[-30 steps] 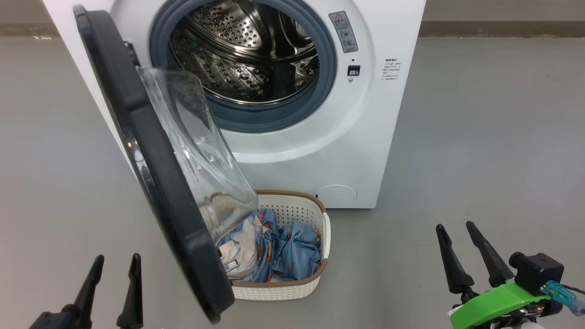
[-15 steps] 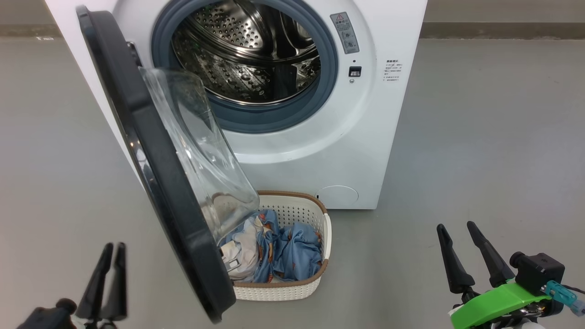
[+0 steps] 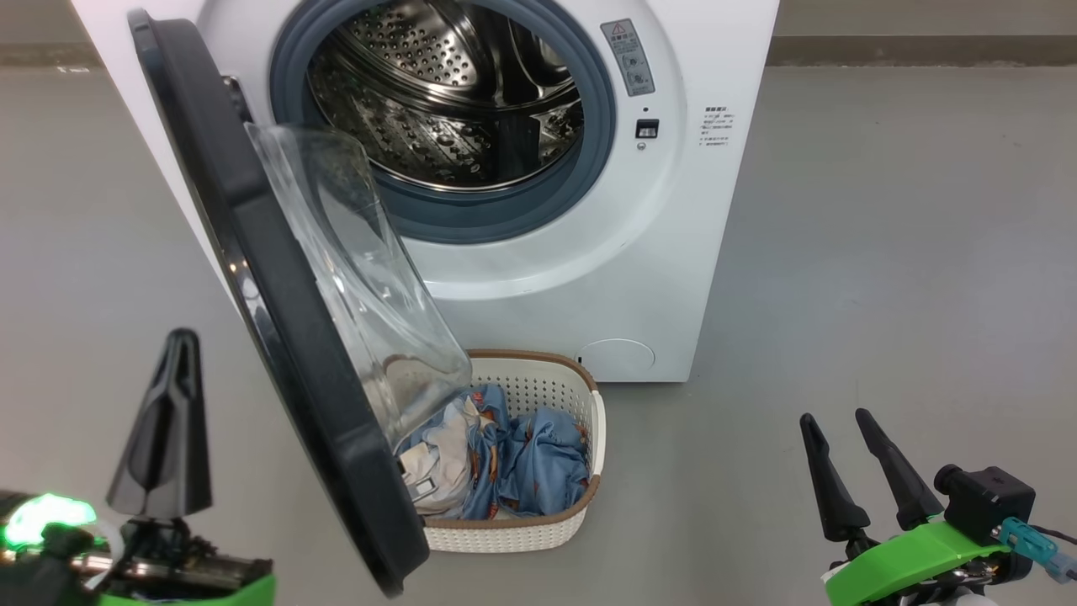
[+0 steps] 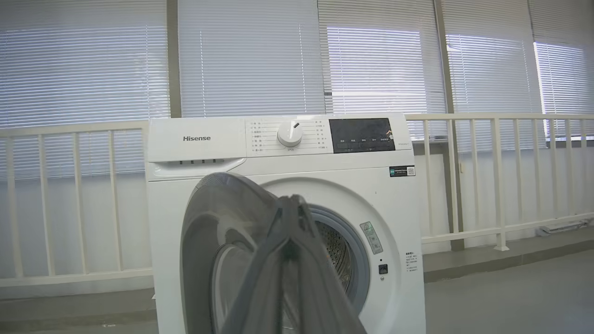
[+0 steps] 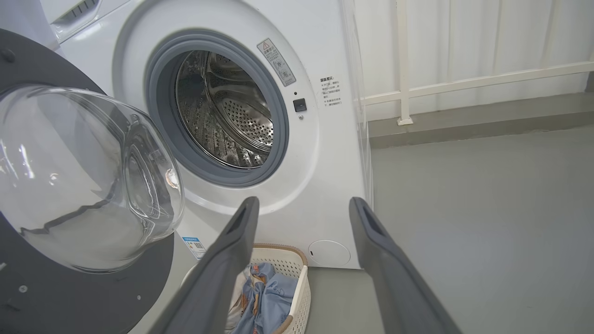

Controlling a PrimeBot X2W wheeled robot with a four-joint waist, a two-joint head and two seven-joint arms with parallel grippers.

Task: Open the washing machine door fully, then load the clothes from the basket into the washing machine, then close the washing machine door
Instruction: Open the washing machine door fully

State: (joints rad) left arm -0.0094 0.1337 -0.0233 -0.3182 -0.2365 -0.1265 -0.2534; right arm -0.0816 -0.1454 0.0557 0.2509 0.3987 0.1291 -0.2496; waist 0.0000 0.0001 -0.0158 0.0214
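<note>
Washing machine door (image 3: 290, 353) part open, hanging over the basket (image 3: 538, 358) of clothes (image 3: 538, 459). My left gripper (image 3: 181, 337) is pinched together, empty, left of it; right gripper (image 3: 833, 417) fingers apart.

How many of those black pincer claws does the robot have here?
2. The left gripper is at the head view's lower left, beside the open washing machine door, closed. The right gripper is at the lower right above the floor, open.
</note>
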